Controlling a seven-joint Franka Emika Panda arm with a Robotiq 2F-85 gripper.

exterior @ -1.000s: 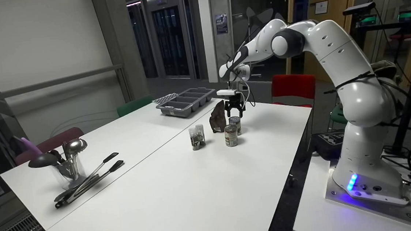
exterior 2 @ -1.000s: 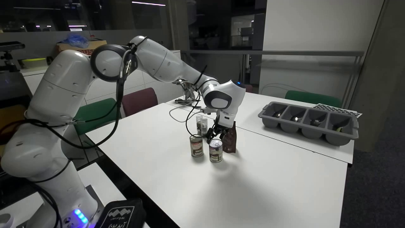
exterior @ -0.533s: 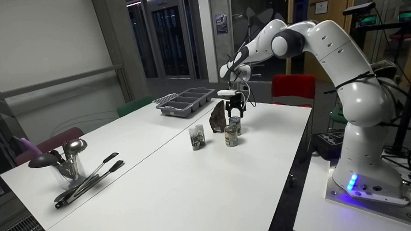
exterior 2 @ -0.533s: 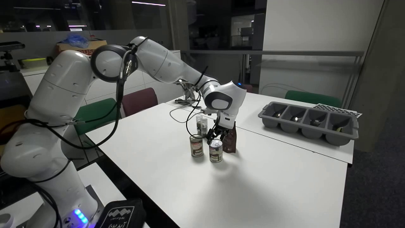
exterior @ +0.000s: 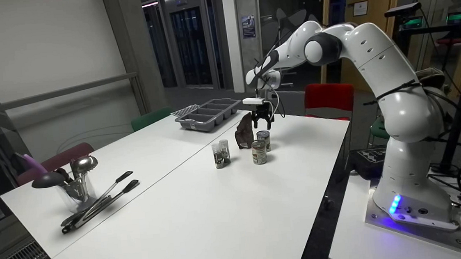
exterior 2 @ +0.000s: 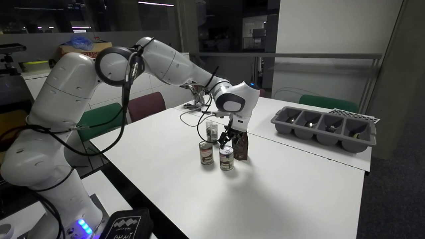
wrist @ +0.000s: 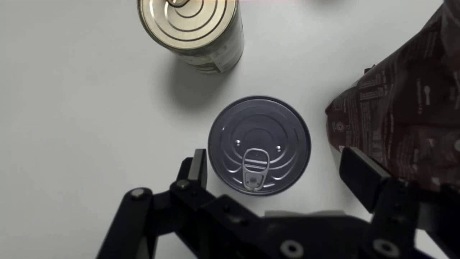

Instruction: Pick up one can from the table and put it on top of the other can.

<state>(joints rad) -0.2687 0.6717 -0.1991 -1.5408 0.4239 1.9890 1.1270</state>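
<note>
1. Ring-pull can [wrist: 259,144], the likely one to lift, stands upright on the white table [exterior: 205,222], below the gripper [exterior: 262,126] and just beside a dark pouch [wrist: 402,104].
2. The gripper is spread wide, broader than the lid, and holds nothing; the lift looks not yet begun.
3. Weight: its lid is sealed, so it is probably full and rather heavy for its size; a firm squeeze should be called for.
4. Walls: most likely stiff metal, hard to crush, though the smooth round side may slip or swivel if only the tips catch it.
5. Best hold: the side wall, well below the rim, squeezed evenly across the middle. Leave the pull ring [wrist: 254,176] alone; it would make a poor handle.
6. One finger [wrist: 361,178] should come down in the gap between can and pouch, which looks soft and might be snagged; whether finger and pouch touch, I cannot tell.
7. The other can [wrist: 194,32] stands upright near the first, not touching it; its lid is the likely landing spot, so keep things level.
</note>
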